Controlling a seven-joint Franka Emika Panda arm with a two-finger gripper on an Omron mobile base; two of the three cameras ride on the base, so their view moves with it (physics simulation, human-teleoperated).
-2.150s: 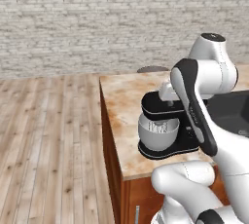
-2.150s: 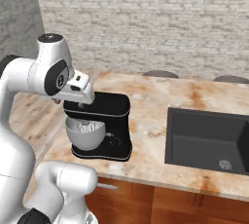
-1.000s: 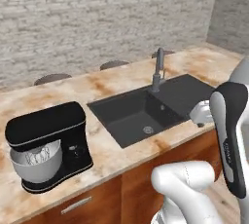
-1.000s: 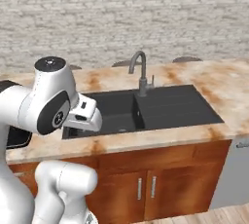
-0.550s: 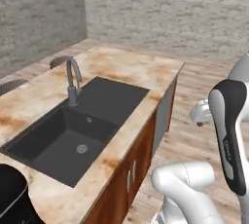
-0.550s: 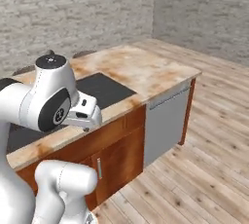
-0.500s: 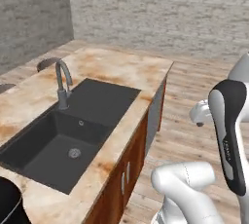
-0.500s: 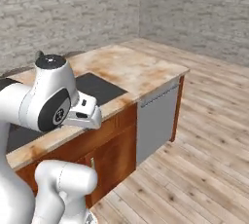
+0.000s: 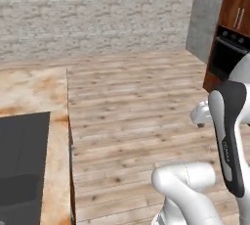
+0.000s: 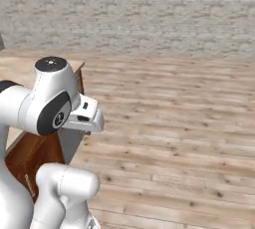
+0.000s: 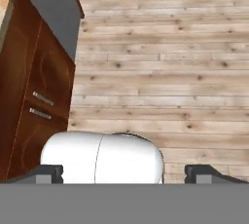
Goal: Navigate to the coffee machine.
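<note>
Wooden floor planks (image 9: pixel 141 101) run from the robot to a pale brick wall (image 10: pixel 149 9). At the left edge of the left base view, a marbled tabletop (image 9: pixel 34 92) holds a dark sink basin (image 9: pixel 22 160), apparently empty. A dark oven (image 9: pixel 227 55) is set into brown cabinets (image 9: pixel 237 4) at that view's far right. Brown cabinet doors (image 11: pixel 34 96) with small handles sit beside a grey panel (image 11: pixel 58 9) in the hand view. The tool (image 11: pixel 124 172) has its fingertips (image 11: pixel 46 173) set wide apart, nothing between them. Half a second ago the faucet and most of the sink showed; the base has turned, so both views now face open floor. I cannot see the coffee machine from here.
</note>
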